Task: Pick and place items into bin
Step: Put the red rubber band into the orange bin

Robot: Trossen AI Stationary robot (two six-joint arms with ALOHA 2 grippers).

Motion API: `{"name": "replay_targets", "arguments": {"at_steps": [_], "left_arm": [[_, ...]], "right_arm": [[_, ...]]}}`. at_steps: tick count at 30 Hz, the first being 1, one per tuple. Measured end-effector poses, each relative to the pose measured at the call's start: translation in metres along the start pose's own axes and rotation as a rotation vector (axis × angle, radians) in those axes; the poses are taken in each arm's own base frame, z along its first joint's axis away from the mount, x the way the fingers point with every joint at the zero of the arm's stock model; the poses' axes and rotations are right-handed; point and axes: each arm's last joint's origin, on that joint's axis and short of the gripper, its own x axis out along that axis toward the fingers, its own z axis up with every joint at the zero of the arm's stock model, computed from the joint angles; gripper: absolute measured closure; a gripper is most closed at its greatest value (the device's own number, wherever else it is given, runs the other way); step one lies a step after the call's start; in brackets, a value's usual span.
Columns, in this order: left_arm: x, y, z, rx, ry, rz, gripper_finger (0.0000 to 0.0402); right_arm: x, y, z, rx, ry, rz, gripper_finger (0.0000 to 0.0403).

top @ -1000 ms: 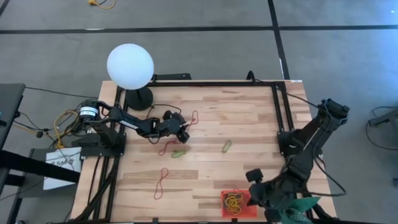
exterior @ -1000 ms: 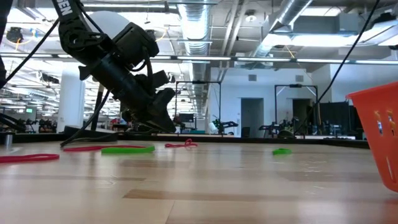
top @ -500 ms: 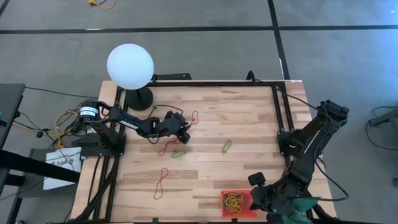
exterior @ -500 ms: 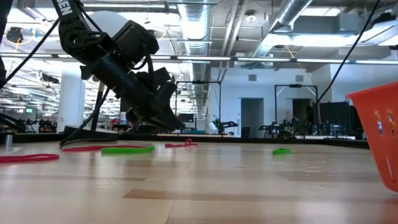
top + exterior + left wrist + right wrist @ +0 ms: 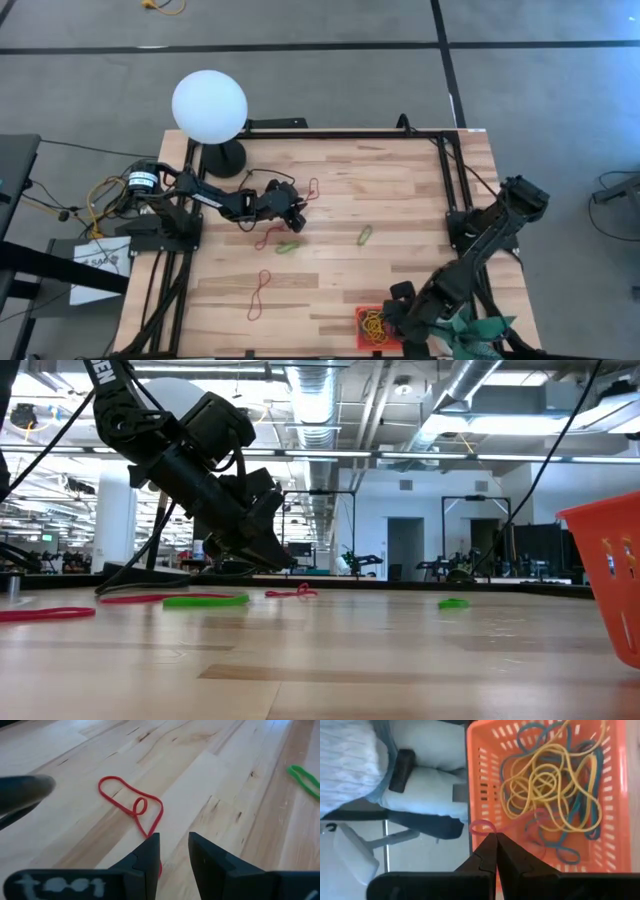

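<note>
left gripper (image 5: 172,851): fingers slightly apart, holding nothing, low over table (image 5: 400,190) just beside twisted red band (image 5: 132,805) | right gripper (image 5: 495,851): fingers shut, pinching pink band (image 5: 485,827) over bin (image 5: 480,780) rim | bin at near table edge, holds yellow and blue bands | green band (image 5: 365,235) mid-table

Both arms are dark, near-black, built from chunky jointed links. Left arm (image 5: 215,200): white round label with black print at its base, bundle of yellow and black cables beside it; white block lettering on the upper link in the low view. Left gripper (image 5: 172,851): two flat dark fingers with squared tips; white stencilled characters on the body behind them. Right arm (image 5: 495,235): black, thin black cable along it. Right gripper (image 5: 495,847): two dark fingers tapering to narrow points.
</note>
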Motion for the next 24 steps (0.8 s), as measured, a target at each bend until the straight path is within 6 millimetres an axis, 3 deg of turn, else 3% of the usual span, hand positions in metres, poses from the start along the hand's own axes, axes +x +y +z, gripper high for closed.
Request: {"name": "replay_targets", "arguments": {"at_steps": [4, 24], "left_arm": [[0.000, 0.000, 0.000, 0.000, 0.000, -0.001, 0.0310], [0.000, 0.000, 0.000, 0.000, 0.000, -0.001, 0.0310]], "right_arm": [[0.006, -0.009, 0.008, 0.036, 0.019, -0.011, 0.0403], [0.000, -0.035, 0.038, 0.211, 0.079, 0.062, 0.0403]]}}
